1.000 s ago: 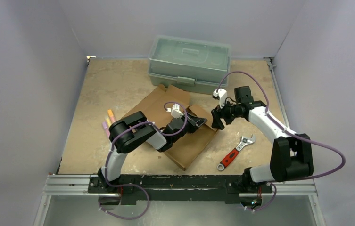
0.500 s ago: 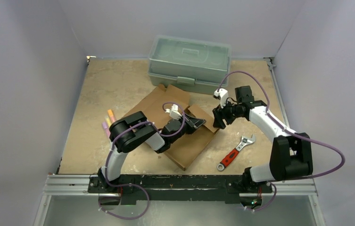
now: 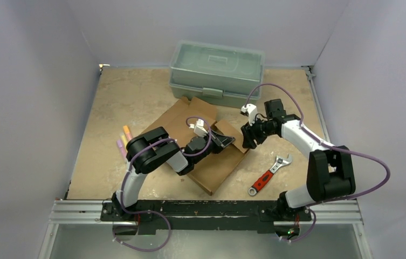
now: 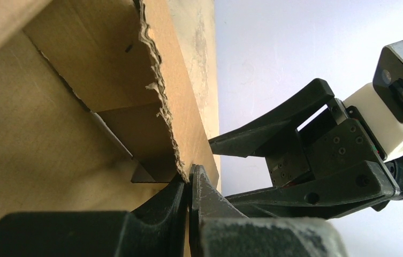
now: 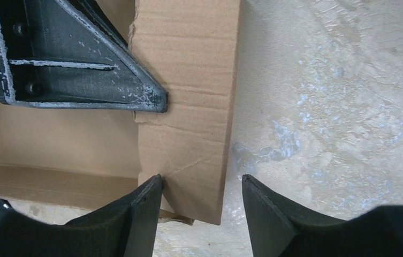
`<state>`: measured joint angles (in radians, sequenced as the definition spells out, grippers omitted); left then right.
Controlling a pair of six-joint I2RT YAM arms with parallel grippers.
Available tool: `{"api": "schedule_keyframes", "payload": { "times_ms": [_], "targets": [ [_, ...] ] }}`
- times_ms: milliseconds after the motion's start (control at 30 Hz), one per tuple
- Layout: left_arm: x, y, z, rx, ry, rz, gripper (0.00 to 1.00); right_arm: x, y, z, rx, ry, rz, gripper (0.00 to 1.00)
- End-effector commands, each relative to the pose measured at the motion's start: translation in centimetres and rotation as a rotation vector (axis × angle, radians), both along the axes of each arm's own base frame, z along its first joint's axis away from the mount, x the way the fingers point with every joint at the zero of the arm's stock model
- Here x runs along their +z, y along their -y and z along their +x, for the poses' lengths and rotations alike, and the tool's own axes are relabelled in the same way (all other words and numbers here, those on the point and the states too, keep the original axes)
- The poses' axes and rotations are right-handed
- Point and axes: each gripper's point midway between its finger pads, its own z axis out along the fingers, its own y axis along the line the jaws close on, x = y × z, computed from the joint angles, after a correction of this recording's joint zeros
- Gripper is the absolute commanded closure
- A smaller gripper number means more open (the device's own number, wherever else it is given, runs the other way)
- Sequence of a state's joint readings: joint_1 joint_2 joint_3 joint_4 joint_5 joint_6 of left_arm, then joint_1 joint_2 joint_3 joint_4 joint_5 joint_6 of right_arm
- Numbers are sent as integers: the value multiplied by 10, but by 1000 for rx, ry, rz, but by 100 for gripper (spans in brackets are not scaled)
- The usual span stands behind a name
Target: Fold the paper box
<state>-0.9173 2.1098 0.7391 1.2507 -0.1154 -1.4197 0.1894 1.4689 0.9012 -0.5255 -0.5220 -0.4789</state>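
Box lies mid-table just ahead of L arm, long axis running near-right to far-left; L gripper is pinched tight on its raised flap. R gripper stands jaws apart astride flap's free edge, so your next squeeze comes from the right side. Only R wrist cam shows you this straddle; top cam hides it.
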Motion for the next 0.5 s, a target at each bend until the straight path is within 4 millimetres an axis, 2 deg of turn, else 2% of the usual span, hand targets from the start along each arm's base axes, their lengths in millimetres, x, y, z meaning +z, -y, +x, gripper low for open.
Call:
{"api": "schedule_keyframes", "payload": {
  "times_ms": [0,233,467],
  "targets": [
    [-13,-5,-5,-19,19,46,100,-6,2,5,-2,4,-53,45],
    [-9,-8,-6,-23,33,42,98,-12,4,6,-9,3,-88,56],
    [2,-12,-6,-26,67,40,84,-13,6,7,-11,9,-101,60]
  ]
}}
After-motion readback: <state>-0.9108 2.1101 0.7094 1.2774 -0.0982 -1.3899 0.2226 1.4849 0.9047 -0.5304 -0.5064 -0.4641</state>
